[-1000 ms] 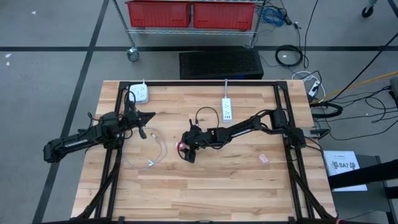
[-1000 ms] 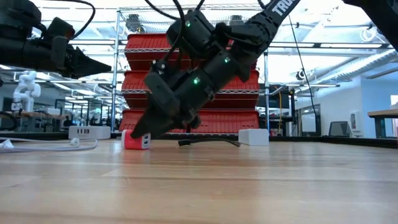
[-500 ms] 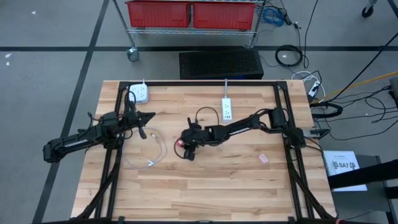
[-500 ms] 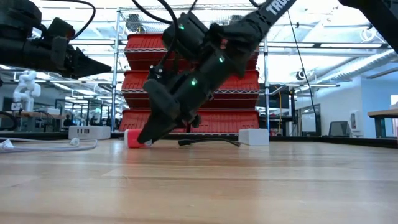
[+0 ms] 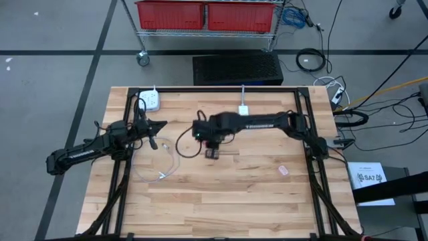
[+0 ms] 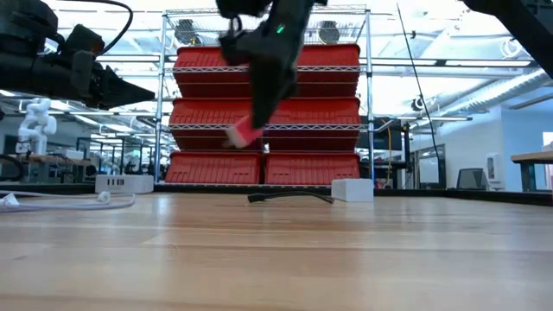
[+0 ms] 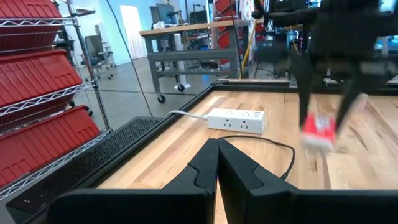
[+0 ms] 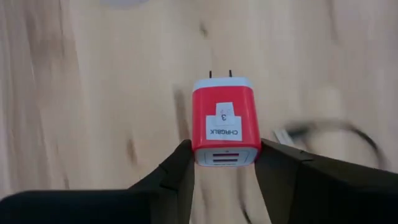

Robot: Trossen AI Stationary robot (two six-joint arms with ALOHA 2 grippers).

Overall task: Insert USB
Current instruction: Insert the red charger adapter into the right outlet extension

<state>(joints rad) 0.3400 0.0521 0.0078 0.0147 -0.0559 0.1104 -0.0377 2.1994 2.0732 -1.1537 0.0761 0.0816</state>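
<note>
My right gripper is shut on a red USB wall charger with a white label and two prongs. In the low view the charger hangs high above the table's middle, and the left wrist view also shows the charger. My left gripper is shut and empty. It hovers over the left part of the table, above a white USB cable lying in a loop on the wood. A white power strip lies flat near the far edge. My right gripper pinches the charger between its two fingers at the port end, one finger on each side wall. The prongs point away from the gripper. It comes slanting from above, and the charger is lifted clear and hangs tilted below the fingers.
A white charging hub sits at the far left corner. A black cable curls on the wood near the middle. A small pink item lies toward the right. Black frame rails run along both table sides.
My right gripper has lifted the red charger off the table, from resting on the wood to hanging well clear of it. It has moved up and toward the far edge and has turned about. My left arm has kept still.
</note>
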